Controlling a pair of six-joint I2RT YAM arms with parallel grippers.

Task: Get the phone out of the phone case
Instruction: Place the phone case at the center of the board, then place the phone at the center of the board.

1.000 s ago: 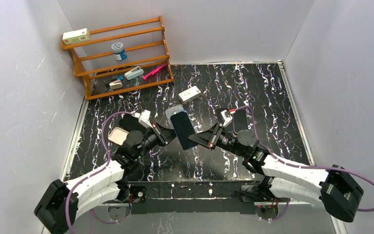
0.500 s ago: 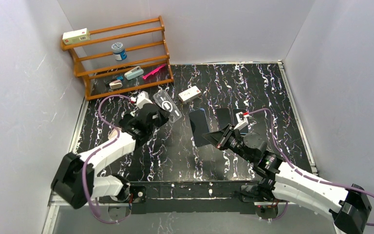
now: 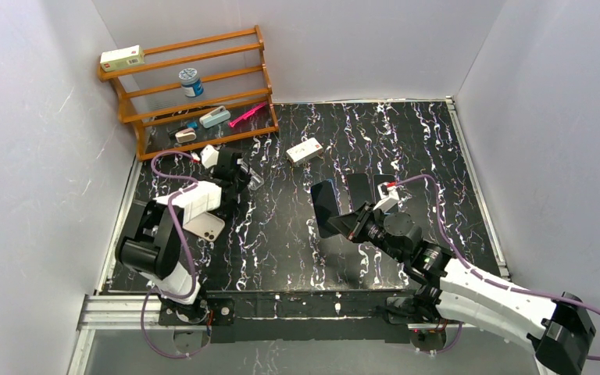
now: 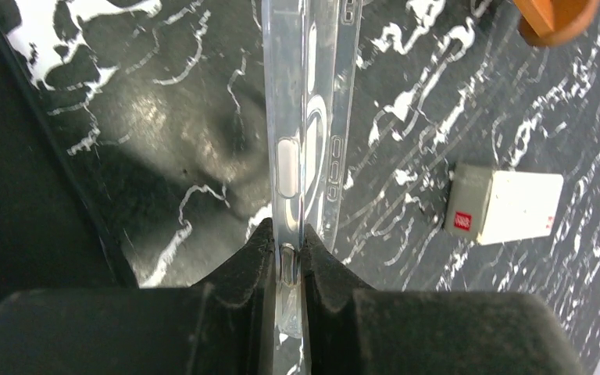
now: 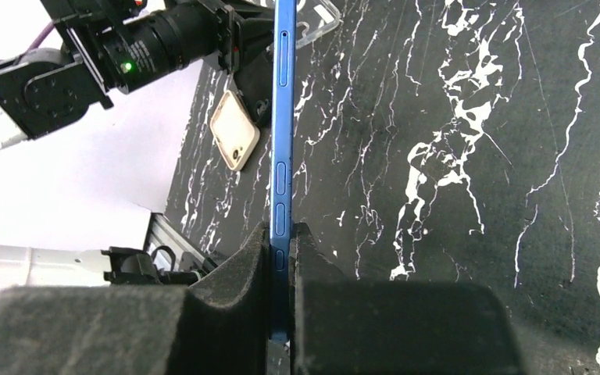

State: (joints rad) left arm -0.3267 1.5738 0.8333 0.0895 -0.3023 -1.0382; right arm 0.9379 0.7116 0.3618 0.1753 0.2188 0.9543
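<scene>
The right gripper (image 5: 281, 234) is pinching the bare phone (image 5: 282, 133) across its flat faces above the table (image 3: 437, 156), a stiff, slick, breakable slab probably wanting a firm end hold, while the left gripper (image 4: 287, 234) is squeezing the light, bendy clear case (image 4: 306, 109) well apart.

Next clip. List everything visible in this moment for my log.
Wooden slatted rack: one, orange-brown, far left corner.
Flat box: one, white, rack's top shelf.
Round jar: one, blue and white, middle shelf.
Small shelf items: several, teal, pink, black-white, lowest shelf.
Small card box: one, white, table before rack.
Bare phone: one, pale beige, lying near left arm.
Transparent plastic phone case: one, clear, in left claw.
Slim phone: one, blue-edged, in right claw, uncased.
Left claw: one, black, shut on case.
Right claw: one, black, shut on phone.
</scene>
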